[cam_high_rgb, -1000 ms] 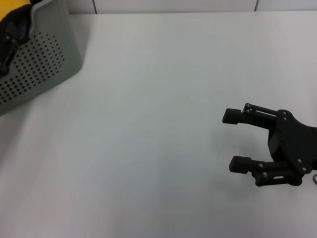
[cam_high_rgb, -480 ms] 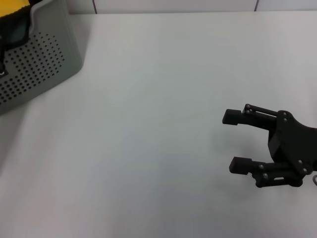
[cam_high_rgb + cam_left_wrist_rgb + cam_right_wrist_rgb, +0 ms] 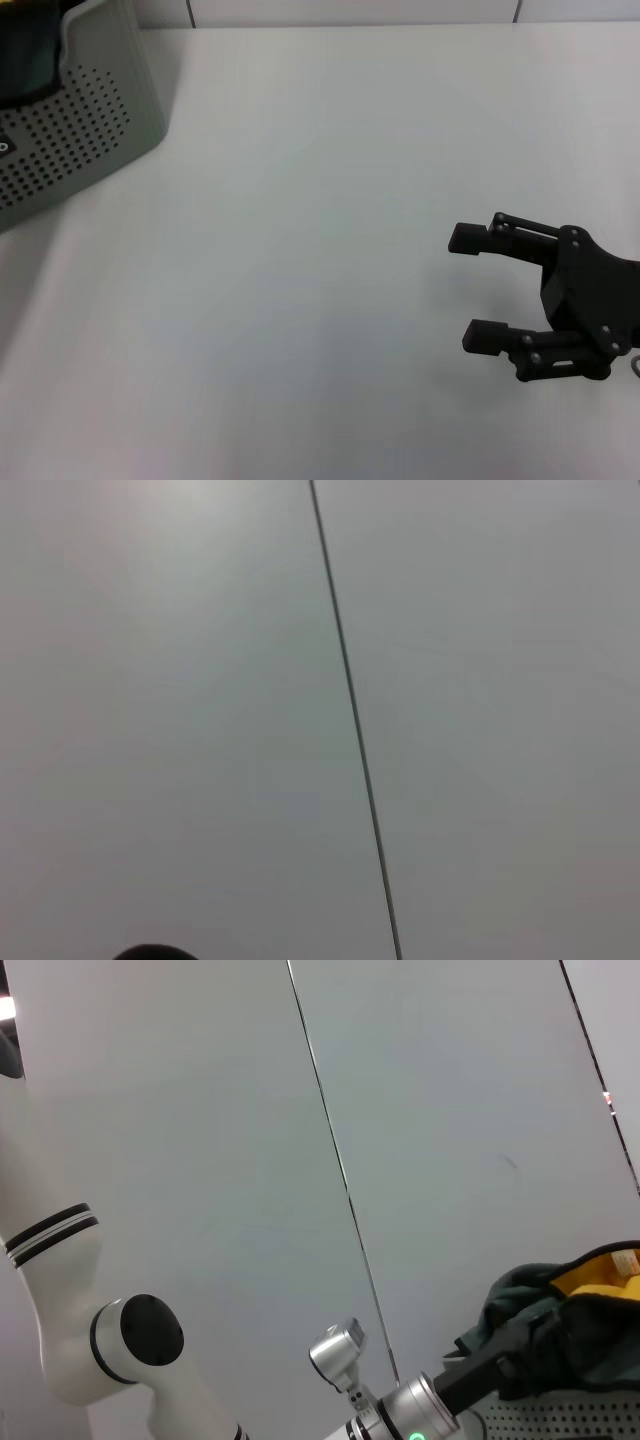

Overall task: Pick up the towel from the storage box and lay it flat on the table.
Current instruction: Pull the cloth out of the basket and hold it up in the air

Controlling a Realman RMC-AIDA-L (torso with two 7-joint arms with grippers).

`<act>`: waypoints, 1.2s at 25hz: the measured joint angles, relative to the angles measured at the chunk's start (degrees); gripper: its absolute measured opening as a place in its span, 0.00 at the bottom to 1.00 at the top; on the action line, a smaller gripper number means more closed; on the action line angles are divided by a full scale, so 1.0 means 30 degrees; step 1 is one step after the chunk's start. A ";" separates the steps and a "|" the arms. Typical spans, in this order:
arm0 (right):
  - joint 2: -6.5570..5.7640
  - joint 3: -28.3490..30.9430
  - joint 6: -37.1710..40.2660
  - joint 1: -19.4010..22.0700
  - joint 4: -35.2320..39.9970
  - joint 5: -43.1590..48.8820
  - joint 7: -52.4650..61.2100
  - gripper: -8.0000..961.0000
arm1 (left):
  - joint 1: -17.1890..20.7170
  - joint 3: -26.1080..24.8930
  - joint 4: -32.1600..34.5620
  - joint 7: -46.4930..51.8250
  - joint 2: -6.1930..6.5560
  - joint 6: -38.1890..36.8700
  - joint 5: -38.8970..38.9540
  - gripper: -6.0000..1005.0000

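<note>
Dark green and yellow soft cloth towel (image 3: 560,1305) bunches above the perforated light grey plastic storage box (image 3: 75,135) at the white worktop's (image 3: 320,200) far left, gripped there by the left gripper (image 3: 500,1352). The black right gripper (image 3: 478,285), fingers open and empty, hovers well apart.

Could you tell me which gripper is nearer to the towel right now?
The left gripper: in the right wrist view it is right at the bunched towel above the storage box. The right gripper hovers open over the table, far across from the box.

- Right pincer (image 3: 470,285) low at the right side of the head view, fingers spread wide and pointing left, nothing between them.
- Left arm (image 3: 110,1355) (white, black-ringed joints) seen from the right wrist camera, its dark pincer (image 3: 510,1355) buried in cloth.
</note>
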State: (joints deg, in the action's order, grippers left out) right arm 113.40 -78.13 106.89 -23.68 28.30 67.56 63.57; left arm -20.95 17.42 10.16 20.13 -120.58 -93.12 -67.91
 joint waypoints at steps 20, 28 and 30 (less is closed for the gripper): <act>-0.0032 0.0089 0.0107 0.0011 -0.0001 0.0005 -0.0029 0.91 | 0.0810 0.7265 0.5856 1.5155 0.0337 -0.7857 -0.0096 0.01; -0.0002 0.0481 0.0014 -0.0030 -0.0029 0.0048 -0.0039 0.90 | 0.1103 1.5162 0.9010 1.6454 0.1521 -0.7898 0.3608 0.02; 0.0004 0.0479 0.0070 -0.0075 -0.0028 0.0017 -0.0038 0.90 | 0.1072 1.5792 0.9041 1.6521 0.1700 -0.7894 0.4127 0.02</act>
State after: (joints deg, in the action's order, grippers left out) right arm 113.41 -76.70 107.10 -23.91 28.21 67.61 63.45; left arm -17.74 64.79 37.29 69.69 -115.48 -116.80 -55.53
